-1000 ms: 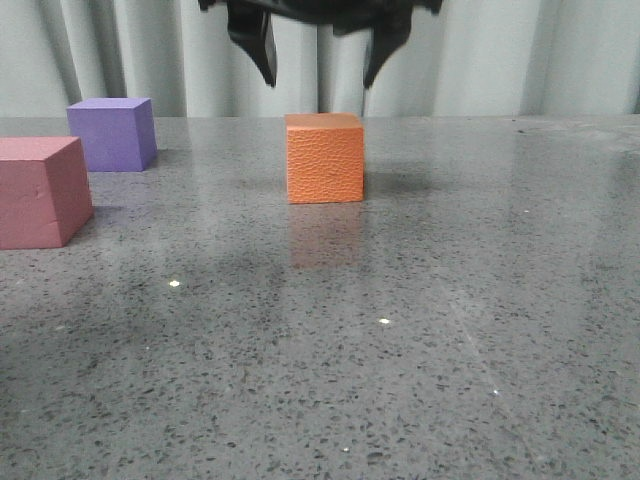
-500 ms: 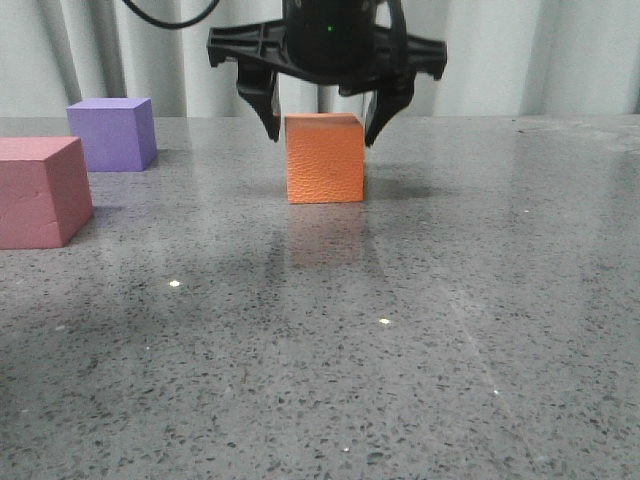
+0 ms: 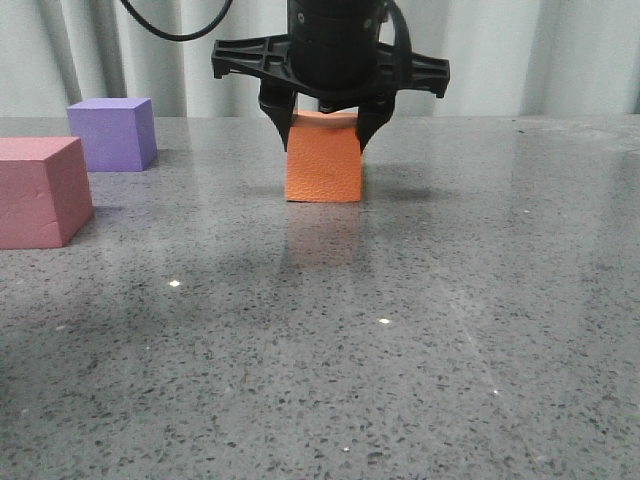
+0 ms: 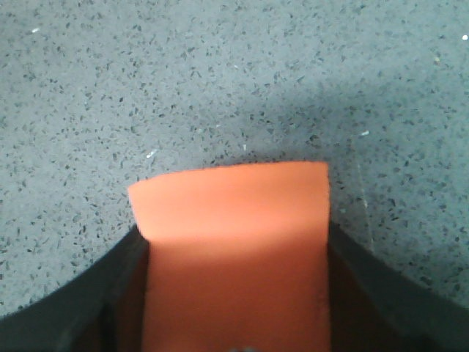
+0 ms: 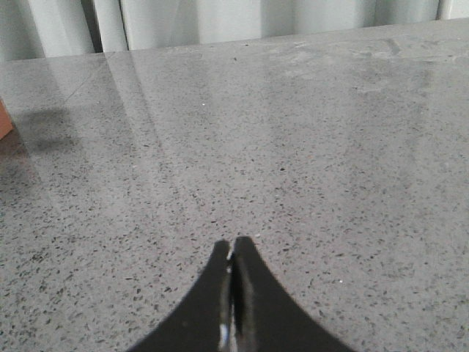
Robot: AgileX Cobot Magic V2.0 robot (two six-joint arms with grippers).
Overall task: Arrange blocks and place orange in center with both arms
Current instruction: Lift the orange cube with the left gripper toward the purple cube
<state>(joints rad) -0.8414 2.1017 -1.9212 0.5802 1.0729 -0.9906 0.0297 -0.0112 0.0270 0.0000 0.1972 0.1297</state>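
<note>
The orange cube point(image 3: 323, 160) sits on the grey speckled table point(image 3: 420, 340), toward the far edge and about midway between the left and right sides, with its base flat on the surface. The left gripper point(image 3: 326, 135) has its two black fingers point(image 3: 278, 125) down over the cube's upper part, one on each side, and the cube's top edges pinch inward between them, so the fingers are pressed against its flanks. From the left wrist view the orange cube point(image 4: 233, 249) fills the space between the dark fingers point(image 4: 88, 301) with no gap on either side. Above the fingers, the gripper's flat black crossbar and round dark housing hang straight over the cube, and a black cable loops off to the left in front of the pale curtain point(image 3: 520, 50) behind the table. Out toward the left edge stands the purple cube point(image 3: 112, 133), close to the far edge, and the pink-red cube point(image 3: 40, 191) sits nearer, cut off by the left side of the front view; the two are apart from each other and well apart from the orange one. The right gripper point(image 5: 233, 293) hovers over bare table, its fingers together with only a thin seam between them, holding nothing.
</note>
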